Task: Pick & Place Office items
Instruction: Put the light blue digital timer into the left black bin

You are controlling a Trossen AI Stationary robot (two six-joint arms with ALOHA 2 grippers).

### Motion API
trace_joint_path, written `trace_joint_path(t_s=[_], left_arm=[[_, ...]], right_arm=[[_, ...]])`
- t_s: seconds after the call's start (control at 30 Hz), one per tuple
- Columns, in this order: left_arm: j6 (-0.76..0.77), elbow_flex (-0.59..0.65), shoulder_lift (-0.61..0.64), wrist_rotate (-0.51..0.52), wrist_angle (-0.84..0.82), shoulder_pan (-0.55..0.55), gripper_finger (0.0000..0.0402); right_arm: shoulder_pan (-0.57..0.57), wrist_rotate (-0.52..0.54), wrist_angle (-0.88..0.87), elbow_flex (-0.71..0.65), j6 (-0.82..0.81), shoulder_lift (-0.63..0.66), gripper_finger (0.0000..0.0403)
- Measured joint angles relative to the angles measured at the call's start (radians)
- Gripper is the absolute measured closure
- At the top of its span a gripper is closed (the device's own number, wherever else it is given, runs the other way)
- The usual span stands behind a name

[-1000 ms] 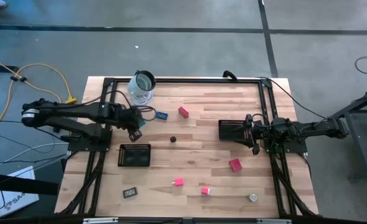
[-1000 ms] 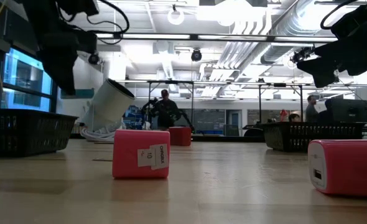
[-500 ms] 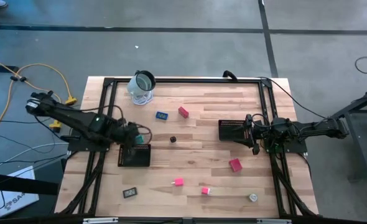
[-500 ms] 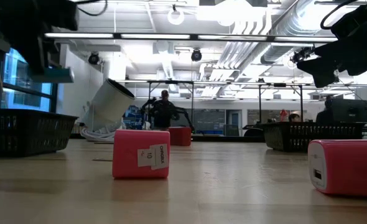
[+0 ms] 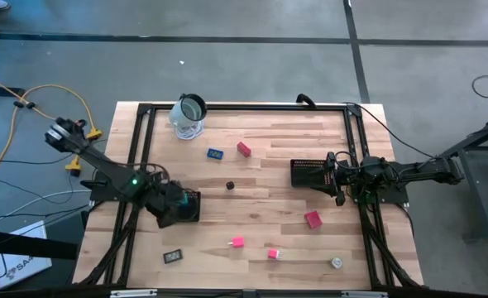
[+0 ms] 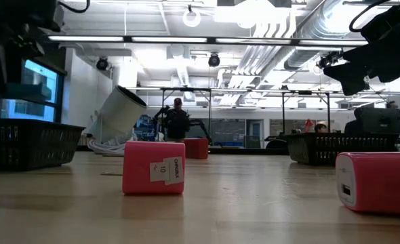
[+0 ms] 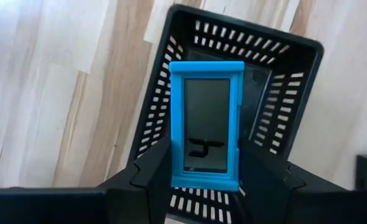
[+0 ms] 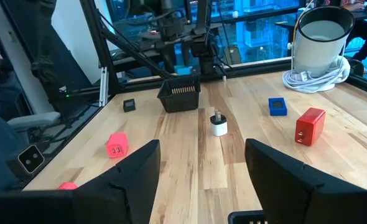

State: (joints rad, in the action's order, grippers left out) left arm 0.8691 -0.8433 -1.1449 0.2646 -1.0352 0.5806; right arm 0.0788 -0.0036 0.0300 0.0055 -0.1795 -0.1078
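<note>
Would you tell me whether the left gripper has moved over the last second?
Yes. The left gripper, holding a blue-framed item, travelled away from the white cylinder to above the left mesh tray.

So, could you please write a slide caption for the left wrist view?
Left gripper holds a blue-framed rectangle over a black mesh tray.

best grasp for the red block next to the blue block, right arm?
The red block stands upright, taller than wide, apart from the blue block. I would come down from above and pinch its two broad flat faces near the top. The right gripper is open, over the right mesh tray.
</note>
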Motion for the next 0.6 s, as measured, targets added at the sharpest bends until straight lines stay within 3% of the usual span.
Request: trace_joint_path(t_s=[0.33,0.6], left_arm=[[-0.045,0.016,-0.082,0.038,0.070,0.000,0.0245],[-0.079,0.097,-0.116,0.004,0.200,-0.011,0.0245]], right_arm=[[0.000,0.000,0.000,0.000,0.000,0.000,0.0180],[0.000,0.000,0.000,0.000,0.000,0.000,0.0180]])
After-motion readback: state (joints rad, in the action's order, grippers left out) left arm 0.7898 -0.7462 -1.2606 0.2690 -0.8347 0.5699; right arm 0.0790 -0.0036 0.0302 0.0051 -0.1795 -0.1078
